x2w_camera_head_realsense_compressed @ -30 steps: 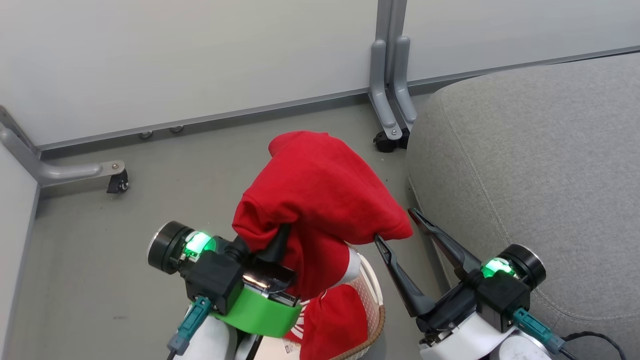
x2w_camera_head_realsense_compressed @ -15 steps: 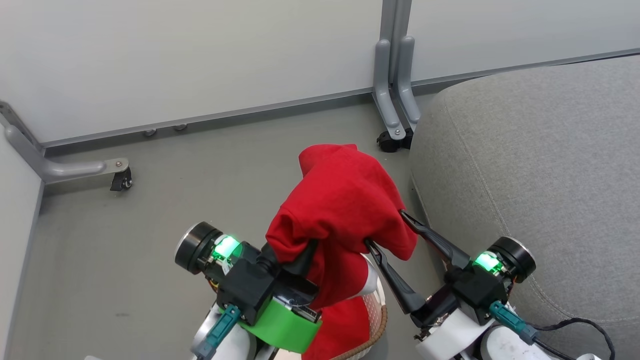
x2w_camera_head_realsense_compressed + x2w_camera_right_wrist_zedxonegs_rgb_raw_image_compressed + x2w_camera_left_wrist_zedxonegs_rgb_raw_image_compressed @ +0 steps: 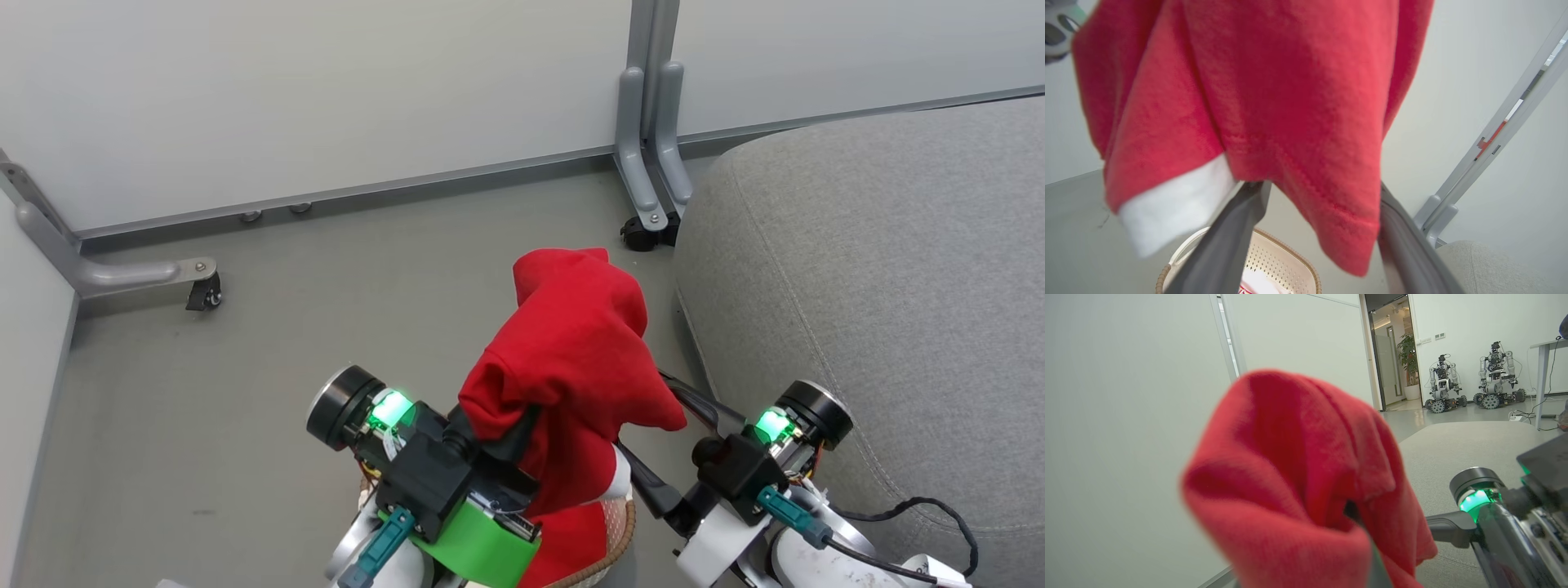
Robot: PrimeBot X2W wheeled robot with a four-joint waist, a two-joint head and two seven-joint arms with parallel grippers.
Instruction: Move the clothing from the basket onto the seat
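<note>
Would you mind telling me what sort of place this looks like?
Probably a robotics lab or office test area: two other wheeled robots parked by a wall, rolling partition panels, and a grey couch.

The garment [image 3: 575, 343] drapes over the tip of the left tool [image 3: 522, 420] and hangs down to its right. Just right of that, the right tool [image 3: 653, 425] has one finger on either side of the garment's lower hem. Below both tools the basket [image 3: 624, 523] stands on the floor [image 3: 245, 367], a second garment [image 3: 571, 539] in it. The seat [image 3: 857, 269] lies right of the right tool, and the partition wall [image 3: 326, 98] stands beyond both.
</note>
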